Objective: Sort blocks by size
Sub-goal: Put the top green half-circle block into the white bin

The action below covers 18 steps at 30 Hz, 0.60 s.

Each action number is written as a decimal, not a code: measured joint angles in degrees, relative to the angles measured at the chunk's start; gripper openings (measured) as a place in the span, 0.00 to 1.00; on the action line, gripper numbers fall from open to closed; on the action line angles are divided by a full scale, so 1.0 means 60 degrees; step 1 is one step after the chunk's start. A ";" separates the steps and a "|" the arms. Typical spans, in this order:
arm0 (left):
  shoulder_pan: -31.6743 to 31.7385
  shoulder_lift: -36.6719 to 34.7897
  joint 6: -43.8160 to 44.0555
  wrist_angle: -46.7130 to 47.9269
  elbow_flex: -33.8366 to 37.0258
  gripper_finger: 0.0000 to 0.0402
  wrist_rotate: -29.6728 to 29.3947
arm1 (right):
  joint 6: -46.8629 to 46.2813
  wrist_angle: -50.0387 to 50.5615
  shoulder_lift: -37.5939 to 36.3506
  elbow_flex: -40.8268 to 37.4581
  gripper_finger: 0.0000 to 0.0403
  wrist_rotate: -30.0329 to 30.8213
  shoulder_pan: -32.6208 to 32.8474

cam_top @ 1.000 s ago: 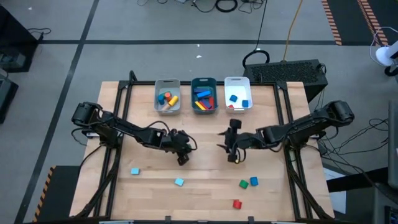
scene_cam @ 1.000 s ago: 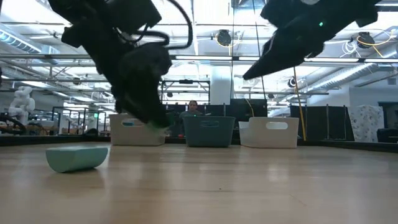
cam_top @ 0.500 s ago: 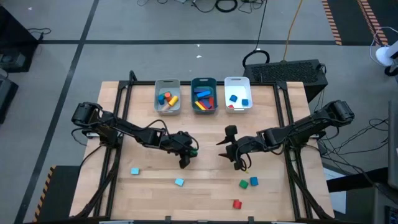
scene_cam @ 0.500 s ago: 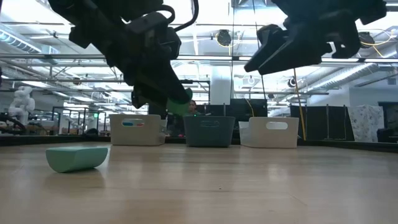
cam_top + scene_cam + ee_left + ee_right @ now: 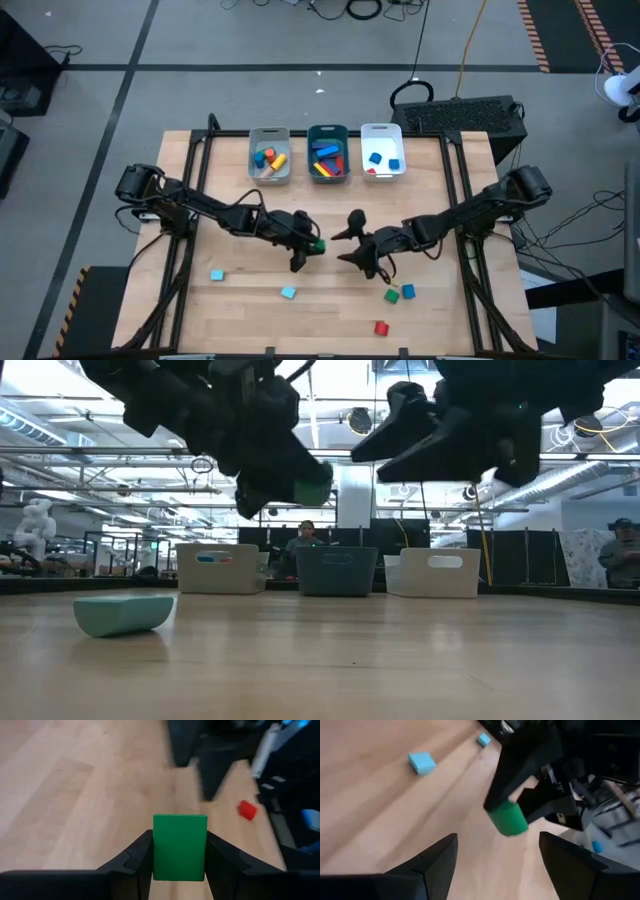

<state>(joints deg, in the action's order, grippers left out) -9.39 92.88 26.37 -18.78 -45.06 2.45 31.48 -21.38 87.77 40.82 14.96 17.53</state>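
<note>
1. Two claws face each other over the middle of the surface (image 5: 230, 280): the left claw (image 5: 315, 245) grips a green block (image 5: 179, 847), held clear of the wood, and the right claw (image 5: 345, 245) stands open, empty, just beside it.
2. Risk, as I judge it: the arms are close enough to knock together, which could jar the green block loose or tilt it in the grip.
3. If this is a handover, a release before the right claw closes would drop the block onto the surface.
4. Both arms reach in low from the side edges, elbows bent, wrists nearly level.
5. Five loose blocks lie toward the near edge; three trays (image 5: 327, 152) at the far edge hold the rest.
</note>
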 joint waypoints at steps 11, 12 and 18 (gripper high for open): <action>0.0000 0.0000 -0.0199 -0.0277 0.0000 0.35 0.0329 | 0.1926 -0.0804 0.0688 0.0512 0.65 -0.0044 0.0063; 0.0000 0.0000 -0.0217 -0.0333 0.0000 0.35 0.0331 | 0.2049 -0.0894 0.0830 0.0686 0.65 -0.0039 0.0038; 0.0000 0.0000 -0.0276 -0.0516 -0.0004 0.35 0.0402 | 0.2431 -0.0153 0.1487 0.1372 0.65 0.0002 0.0017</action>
<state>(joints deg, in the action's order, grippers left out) -9.39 92.88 24.72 -21.87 -45.08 4.87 46.06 -22.30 96.70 49.05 14.98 17.63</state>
